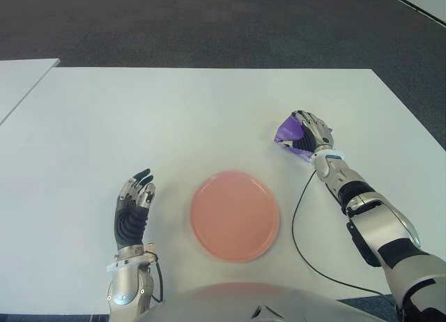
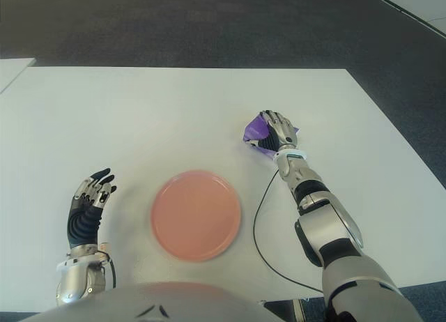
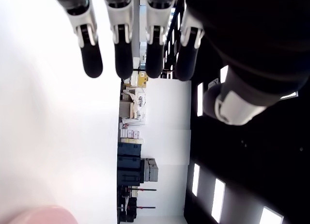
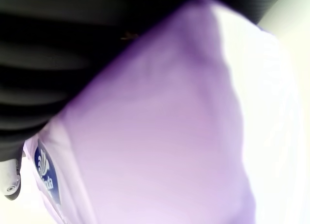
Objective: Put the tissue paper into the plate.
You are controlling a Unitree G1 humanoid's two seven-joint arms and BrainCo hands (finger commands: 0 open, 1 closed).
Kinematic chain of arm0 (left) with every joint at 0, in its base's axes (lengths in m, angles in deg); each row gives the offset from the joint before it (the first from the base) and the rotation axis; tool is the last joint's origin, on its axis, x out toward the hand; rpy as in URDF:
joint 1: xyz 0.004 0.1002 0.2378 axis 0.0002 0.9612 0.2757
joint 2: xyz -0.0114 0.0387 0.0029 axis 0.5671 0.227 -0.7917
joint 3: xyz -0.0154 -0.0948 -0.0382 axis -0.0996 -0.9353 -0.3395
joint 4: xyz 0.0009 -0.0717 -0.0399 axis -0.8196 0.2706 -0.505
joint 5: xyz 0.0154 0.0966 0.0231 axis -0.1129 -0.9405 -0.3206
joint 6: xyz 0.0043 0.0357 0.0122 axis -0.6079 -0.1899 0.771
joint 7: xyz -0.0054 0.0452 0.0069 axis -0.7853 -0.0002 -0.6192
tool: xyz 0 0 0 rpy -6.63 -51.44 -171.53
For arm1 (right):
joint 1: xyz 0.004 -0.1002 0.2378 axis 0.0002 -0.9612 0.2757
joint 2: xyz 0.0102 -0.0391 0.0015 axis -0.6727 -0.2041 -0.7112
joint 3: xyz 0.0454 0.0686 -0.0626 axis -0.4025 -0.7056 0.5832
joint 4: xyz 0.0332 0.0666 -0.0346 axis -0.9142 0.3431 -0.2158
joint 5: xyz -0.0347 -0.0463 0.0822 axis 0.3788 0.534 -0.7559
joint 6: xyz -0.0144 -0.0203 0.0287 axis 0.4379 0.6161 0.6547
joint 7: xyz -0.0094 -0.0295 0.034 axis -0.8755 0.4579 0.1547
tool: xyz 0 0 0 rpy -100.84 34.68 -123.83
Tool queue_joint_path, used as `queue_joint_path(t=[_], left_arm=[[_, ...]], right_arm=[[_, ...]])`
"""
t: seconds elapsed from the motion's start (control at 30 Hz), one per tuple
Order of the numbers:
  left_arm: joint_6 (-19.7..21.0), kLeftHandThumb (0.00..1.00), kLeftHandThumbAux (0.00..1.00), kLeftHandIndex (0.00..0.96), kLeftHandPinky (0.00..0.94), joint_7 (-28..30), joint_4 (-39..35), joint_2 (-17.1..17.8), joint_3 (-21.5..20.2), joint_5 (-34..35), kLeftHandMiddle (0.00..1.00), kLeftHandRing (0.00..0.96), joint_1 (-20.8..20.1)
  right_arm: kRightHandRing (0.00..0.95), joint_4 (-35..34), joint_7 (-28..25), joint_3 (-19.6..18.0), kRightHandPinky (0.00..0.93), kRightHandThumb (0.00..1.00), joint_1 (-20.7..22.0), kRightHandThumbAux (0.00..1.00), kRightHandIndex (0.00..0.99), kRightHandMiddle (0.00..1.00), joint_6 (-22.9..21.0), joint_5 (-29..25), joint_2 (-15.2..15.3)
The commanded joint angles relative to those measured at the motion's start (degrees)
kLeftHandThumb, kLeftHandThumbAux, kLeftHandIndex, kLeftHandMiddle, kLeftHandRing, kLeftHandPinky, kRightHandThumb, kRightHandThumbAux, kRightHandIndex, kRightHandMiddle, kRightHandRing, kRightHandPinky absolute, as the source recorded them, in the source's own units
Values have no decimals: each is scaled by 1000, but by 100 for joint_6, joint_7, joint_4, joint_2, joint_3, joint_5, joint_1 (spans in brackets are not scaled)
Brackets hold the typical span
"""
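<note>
Tissue pack [image 1: 287, 134], purple, lies on the desk [image 1: 174, 120] beyond the plate [image 1: 235, 215] and to its right. Right hand [image 1: 310, 135] sits over the pack with fingers curled around it; the right wrist view is filled by the purple wrapper pressed against the palm, so a grasp is judged to be forming. Recommendation: confirm a firm closure before lifting, since the soft wrapper may slip, then carry it back to the plate's centre. Plate holds nothing. Left hand [image 1: 134, 209] shows left of the plate, fingers loosely extended, empty.
</note>
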Motion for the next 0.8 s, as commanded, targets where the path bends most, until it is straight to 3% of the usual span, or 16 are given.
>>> queue_joint_path(t=[0.03, 0.8], left_arm=[[121, 267, 553, 261, 243, 95, -96, 35, -3, -29, 207, 215, 119], [187, 246, 519, 235, 237, 71, -350, 23, 71, -70, 206, 215, 392]], right_arm=[[32, 63, -25, 52, 68, 329, -171, 482, 5, 46, -54, 16, -90], [41, 450, 25, 182, 80, 347, -365, 482, 2, 51, -175, 87, -398]])
